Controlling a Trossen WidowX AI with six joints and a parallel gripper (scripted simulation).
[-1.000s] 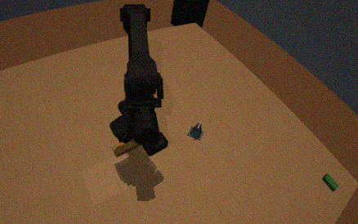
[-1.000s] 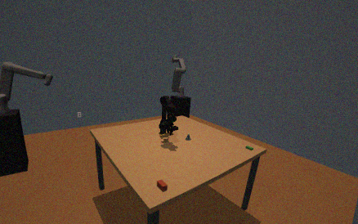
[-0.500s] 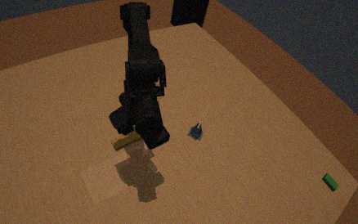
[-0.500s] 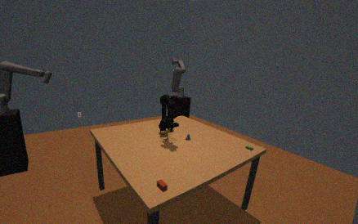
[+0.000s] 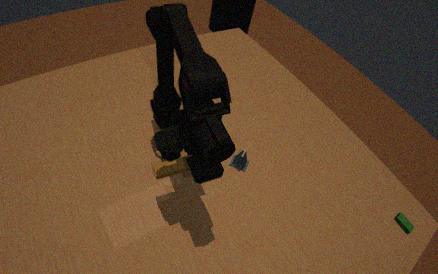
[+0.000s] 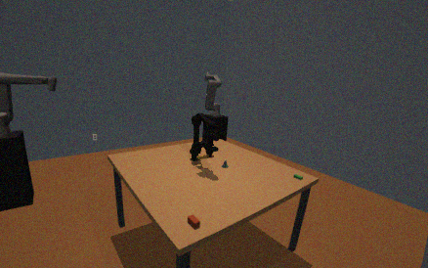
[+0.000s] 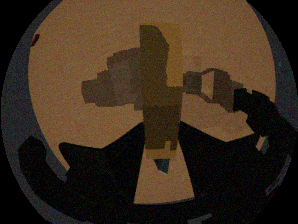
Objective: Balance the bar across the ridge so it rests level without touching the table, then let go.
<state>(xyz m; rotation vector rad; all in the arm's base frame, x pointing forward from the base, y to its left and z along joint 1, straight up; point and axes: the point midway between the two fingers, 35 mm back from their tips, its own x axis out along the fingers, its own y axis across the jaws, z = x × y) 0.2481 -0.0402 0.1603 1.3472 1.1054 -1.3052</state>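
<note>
The pincer (image 5: 192,167) is closed on the bar (image 5: 171,167), a yellow-tan block that projects from the dark arm (image 5: 192,85) toward 9 o'clock in the top view. In the wrist view the bar (image 7: 160,90) runs from the lower centre toward 12 o'clock, with the two dark fingers flanking its near end. The shadow of arm and bar (image 5: 187,212) falls on the desk (image 5: 310,165) at 6 o'clock from the pincer, apart from the bar, and in the wrist view the shadow (image 7: 109,86) spreads to either side of the bar; the bar is held off the desk surface. The ridge (image 5: 239,161), a small blue-grey wedge, stands on the desk at 3 o'clock from the pincer, near it but not touching the bar. In the exterior view the ridge (image 6: 225,164) sits at 4 o'clock from the lowered arm (image 6: 209,134). A green block (image 5: 404,222) lies near the desk edge at 4 o'clock, well apart from the ridge. A red block (image 6: 193,221) lies near the front edge of the desk in the exterior view, well apart from the arm.
</note>
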